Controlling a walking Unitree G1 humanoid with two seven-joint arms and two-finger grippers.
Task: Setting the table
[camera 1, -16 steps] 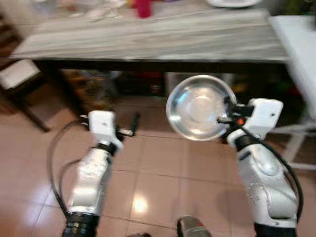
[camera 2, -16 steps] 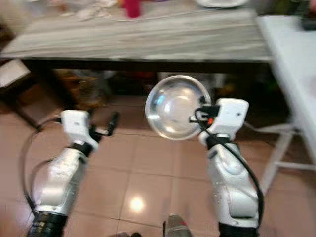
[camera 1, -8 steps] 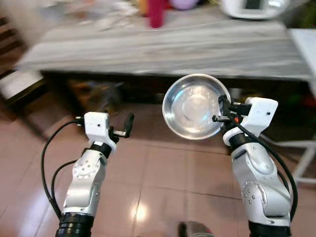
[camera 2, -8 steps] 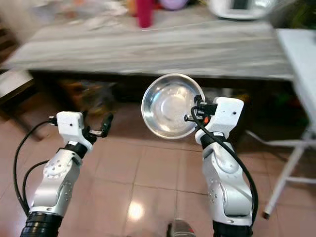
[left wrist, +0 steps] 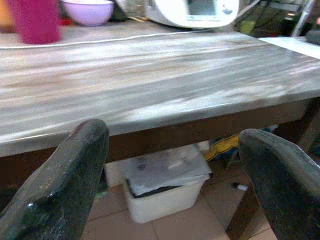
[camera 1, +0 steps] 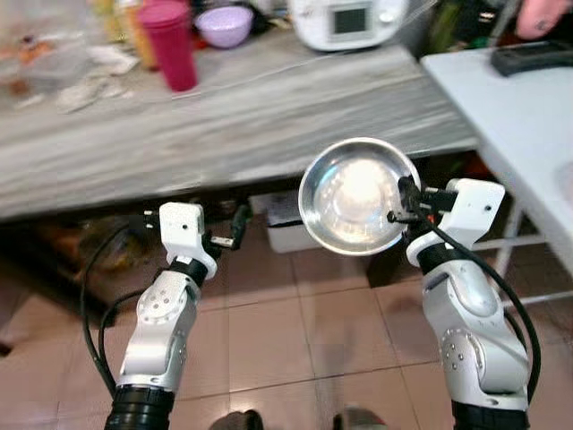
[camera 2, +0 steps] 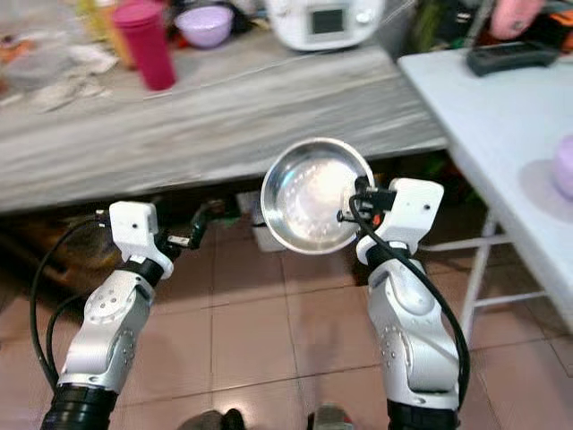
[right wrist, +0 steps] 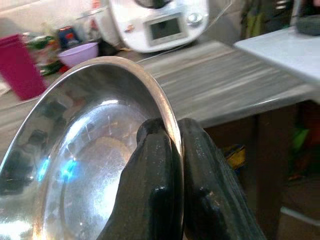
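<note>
Ahead of my spread left fingers (left wrist: 70, 185), the grey wooden table (camera 1: 269, 107) lies bare along its near half — clutter sits only at the far edge: pink cup (camera 1: 170, 45), purple bowl (camera 1: 224, 25), white appliance (camera 1: 349, 22). A white table (camera 1: 510, 116) closes off my right.

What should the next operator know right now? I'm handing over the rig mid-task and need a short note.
Right gripper: jaws shut on the rim of the steel bowl, held tilted above the floor, short of the wooden table.
Left gripper: jaws open, holding nothing, pointed at the table edge.
On the table: a pink cup, a purple bowl and a white appliance at the far side; the near part looks bare. A white table stands to the right.
Done: bowl picked up and carried toward the table.
Left: set the bowl down, probably on the near part.
</note>
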